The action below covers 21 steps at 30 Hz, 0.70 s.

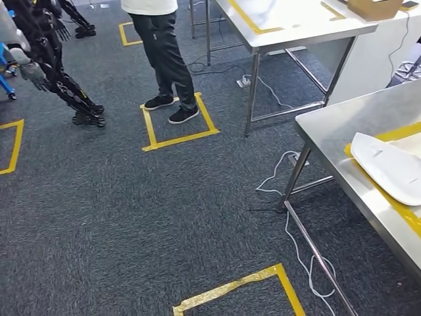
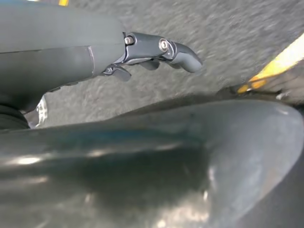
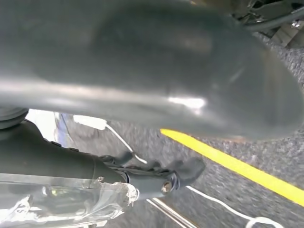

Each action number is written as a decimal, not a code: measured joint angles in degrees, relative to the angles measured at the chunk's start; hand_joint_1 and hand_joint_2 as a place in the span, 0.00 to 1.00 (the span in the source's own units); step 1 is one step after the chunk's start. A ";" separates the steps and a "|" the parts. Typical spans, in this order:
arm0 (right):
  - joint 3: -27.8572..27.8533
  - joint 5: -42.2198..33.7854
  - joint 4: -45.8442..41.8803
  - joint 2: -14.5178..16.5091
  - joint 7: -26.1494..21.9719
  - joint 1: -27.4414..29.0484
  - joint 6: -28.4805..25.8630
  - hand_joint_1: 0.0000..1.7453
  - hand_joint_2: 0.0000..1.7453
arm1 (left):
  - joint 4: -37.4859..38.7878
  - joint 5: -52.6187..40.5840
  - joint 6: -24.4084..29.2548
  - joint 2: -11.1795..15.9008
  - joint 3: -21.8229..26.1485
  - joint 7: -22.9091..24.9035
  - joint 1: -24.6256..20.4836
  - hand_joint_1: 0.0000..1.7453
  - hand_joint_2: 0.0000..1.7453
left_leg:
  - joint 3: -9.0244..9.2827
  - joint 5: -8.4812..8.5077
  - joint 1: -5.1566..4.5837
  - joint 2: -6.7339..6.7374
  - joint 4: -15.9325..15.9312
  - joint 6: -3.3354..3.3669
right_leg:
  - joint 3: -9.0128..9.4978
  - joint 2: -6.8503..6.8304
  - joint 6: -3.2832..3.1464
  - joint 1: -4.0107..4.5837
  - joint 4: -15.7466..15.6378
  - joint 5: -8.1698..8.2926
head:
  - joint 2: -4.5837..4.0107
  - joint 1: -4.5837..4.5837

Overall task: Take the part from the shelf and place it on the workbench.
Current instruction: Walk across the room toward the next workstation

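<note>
On the near bench [image 1: 347, 135], at the right, a white part [image 1: 389, 168] lies flat inside a frame of yellow tape, close to the bench's left edge and near its far left corner. The tape most likely marks the drop zone, so the part looks already set down where the task wants it; whether it is the one from the shelf I cannot tell.

Both arms seem to hang at the robot's sides, their wrist cameras looking down at grey carpet. The left hand [image 2: 150, 52] holds nothing: its fingers are extended, slightly curled, with carpet behind them. The right hand [image 3: 157, 173] also holds nothing, its fingers loosely bent over the carpet and a yellow tape line [image 3: 232, 164].

By count: two steel benches, the far bench [image 1: 293, 26] carrying a cardboard box [image 1: 372, 8]; one white part; one person [image 1: 161, 52] standing on a taped square [image 1: 179, 125]; four taped squares on the floor in all, probably standing marks; one other dark robot [image 1: 49, 59] at the left.
</note>
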 joint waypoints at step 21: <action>9.48 -2.76 -8.61 0.47 1.75 6.02 3.04 0.00 0.00 | 1.45 -0.18 0.41 -0.13 0.94 0.27 -0.48 0.00 0.00 | 6.61 -1.77 -0.36 2.85 -3.06 2.96 | -10.14 -2.12 2.67 -0.31 17.13 -3.70 | 0.00 0.21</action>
